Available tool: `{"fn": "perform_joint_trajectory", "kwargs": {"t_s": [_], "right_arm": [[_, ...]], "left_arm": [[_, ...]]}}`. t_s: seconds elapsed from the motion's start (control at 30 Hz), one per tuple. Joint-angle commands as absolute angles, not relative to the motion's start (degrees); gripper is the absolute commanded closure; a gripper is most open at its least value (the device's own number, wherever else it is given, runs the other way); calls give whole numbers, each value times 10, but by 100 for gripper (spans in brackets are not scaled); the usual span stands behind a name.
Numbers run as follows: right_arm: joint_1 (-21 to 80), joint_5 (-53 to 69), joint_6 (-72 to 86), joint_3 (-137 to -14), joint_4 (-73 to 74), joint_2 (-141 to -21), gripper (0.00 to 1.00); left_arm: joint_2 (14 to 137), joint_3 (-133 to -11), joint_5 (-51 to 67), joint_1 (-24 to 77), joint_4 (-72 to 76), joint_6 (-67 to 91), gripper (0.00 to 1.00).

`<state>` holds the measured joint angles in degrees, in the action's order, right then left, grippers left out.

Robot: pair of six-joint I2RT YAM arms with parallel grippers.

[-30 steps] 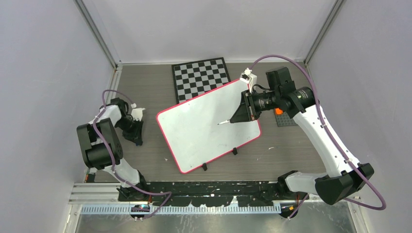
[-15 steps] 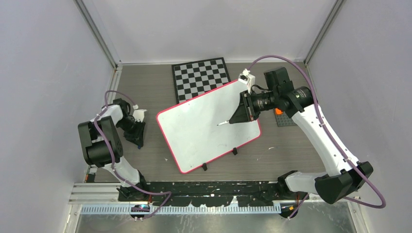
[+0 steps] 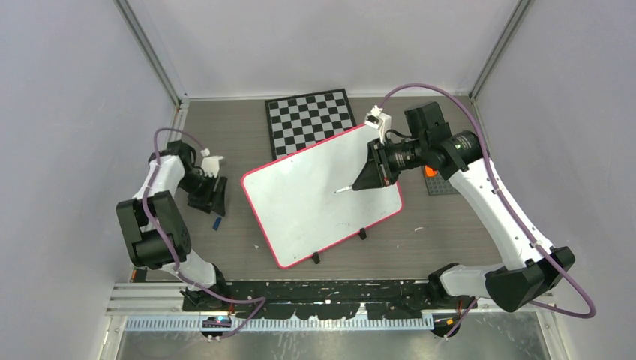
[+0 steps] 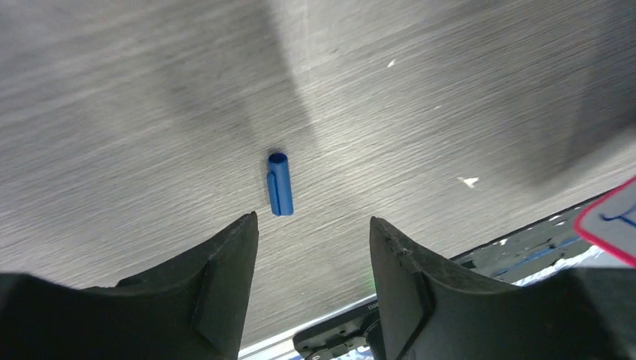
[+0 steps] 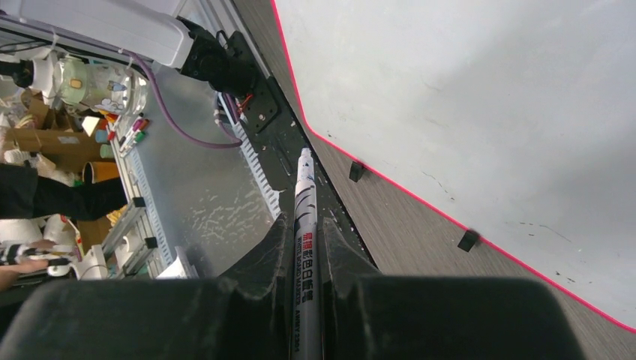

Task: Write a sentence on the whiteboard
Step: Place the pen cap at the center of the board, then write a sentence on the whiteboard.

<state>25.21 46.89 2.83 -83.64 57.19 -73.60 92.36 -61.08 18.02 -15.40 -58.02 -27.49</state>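
Right hand (image 5: 304, 226) was clamped on the marker (image 5: 305, 180). The barrel lay lengthwise between the two fingers and the nib stuck out past the tips. From the top view the nib sat over the middle of the whiteboard (image 3: 300, 206). I couldn't tell whether it was touching or just above.

The whiteboard lay skewed on the table (image 4: 112, 112), its far corner close to the checkered board (image 3: 311, 120) and its black clip feet on the near edge. I saw no sentence on the face in the top view, so I judged writing hadn't started.

Left hand (image 4: 312, 220) was wide open and holding nothing. It hovered over bare table, well left of the whiteboard. The blue cap (image 4: 279, 184) lay on the table just ahead of its fingertips.

Risks as I judged them:
- Nothing pinned the whiteboard. Stroke pressure could slide or spin it on its feet and smear the letters.
- The marker was gripped along its length only. A hard push could drive it back through the fingers or tilt it, and contact would be lost.
- The nib angle looked shallow. Too little pressure would give broken strokes, too much would make it skid.
- The skewed whiteboard meant lines aligned to the table would run crooked or off the rim.
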Motion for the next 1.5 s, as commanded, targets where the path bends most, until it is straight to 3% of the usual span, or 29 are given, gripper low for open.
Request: {"fn": "perform_joint_trajectory", "kwargs": {"t_s": [0.0,0.17,0.3,0.43,0.57,0.7,1.1,1.47], "right_arm": [[267,440,14,-869,567,-740,100],[323,327,-16,-921,621,-769,100],[350,242,-36,-989,661,-800,100],[350,152,-5,-995,646,-795,100],[348,128,17,-979,591,-747,100],[339,142,-3,-973,584,-732,100],[375,287,-19,-970,576,-772,100],[455,233,-24,-974,528,-804,100]], "left_arm": [[846,-690,254,-155,-649,-266,40],[793,-754,317,-156,-685,-227,36],[749,-771,356,-155,-680,-189,19],[717,-766,330,-155,-642,-129,14],[692,-757,260,-156,-594,-54,10],[644,-740,299,-158,-549,-56,1],[630,-745,559,-147,-602,-112,0],[660,-697,592,-75,-529,-68,4]]}}
